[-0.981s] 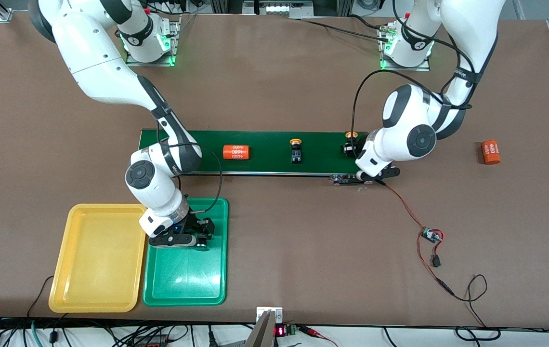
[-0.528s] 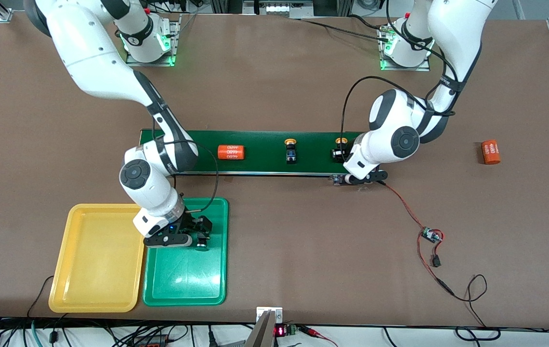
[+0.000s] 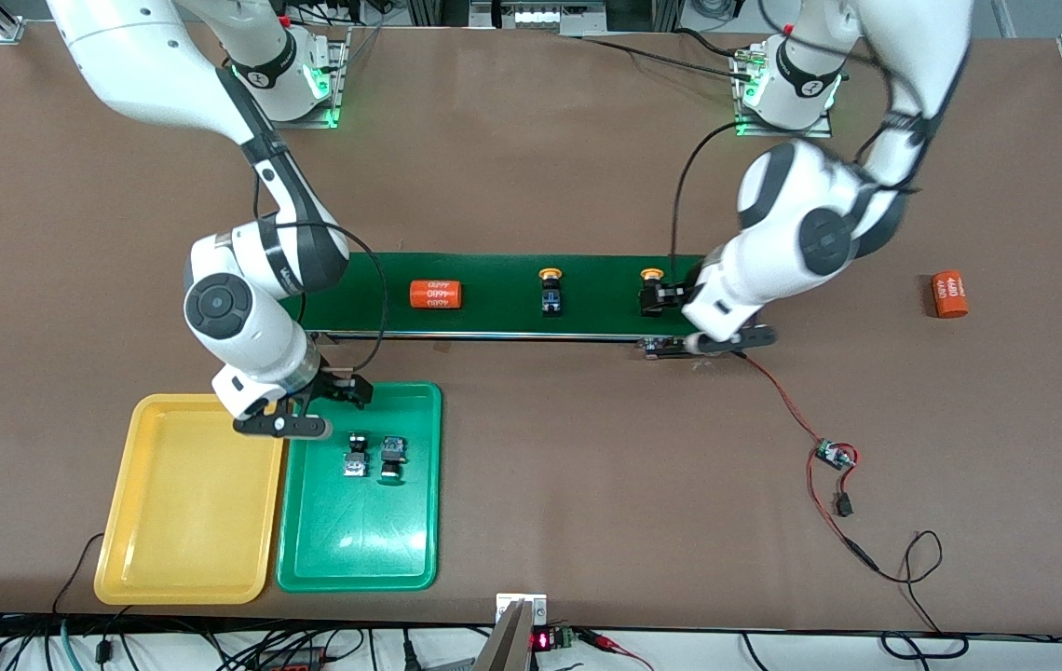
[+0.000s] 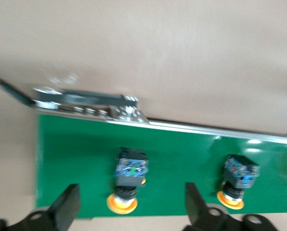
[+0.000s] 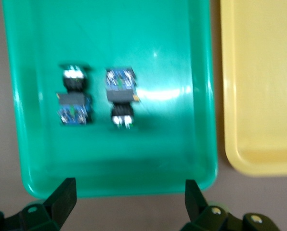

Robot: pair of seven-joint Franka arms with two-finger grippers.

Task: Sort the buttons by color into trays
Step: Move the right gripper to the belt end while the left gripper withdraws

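Front view shows me the four buttons in two pairs. Two buttons lie side by side in the green tray [image 3: 359,550], in the half of it farther from the front camera: one button [image 3: 356,460] nearer the yellow tray [image 3: 182,550], the other button [image 3: 392,457] just beside it, not touching. Their caps I cannot see well; in the right wrist view both [image 5: 74,98] [image 5: 120,96] lie on their sides with the blue bodies showing. The yellow tray has nothing in it and lies just beside the green one, not touching, along its long edge.

The other two buttons, with yellow-orange caps, rest on the dark green conveyor belt [image 3: 494,321]. One [image 3: 550,291] is near the middle of the belt, the second [image 3: 650,291] is toward the left arm's end.

The right hand [image 3: 303,415] hangs over the edge of the green tray that is nearest the belt, with its fingers [image 5: 61,199] spread wide and holding nothing. The left hand [image 4: 131,211] is over the belt's end, and I see its fingers [image 4: 69,211] spread on both sides of the second yellow-orange button [image 4: 129,178], not touching it.

An orange cylinder [image 3: 435,294] with white print lies on the belt toward the right arm's end. Another orange cylinder [image 3: 949,294] lies on the brown desk [image 3: 587,485], well apart from the belt. A small circuit board [image 3: 834,455] with red wire lies on the desk too.
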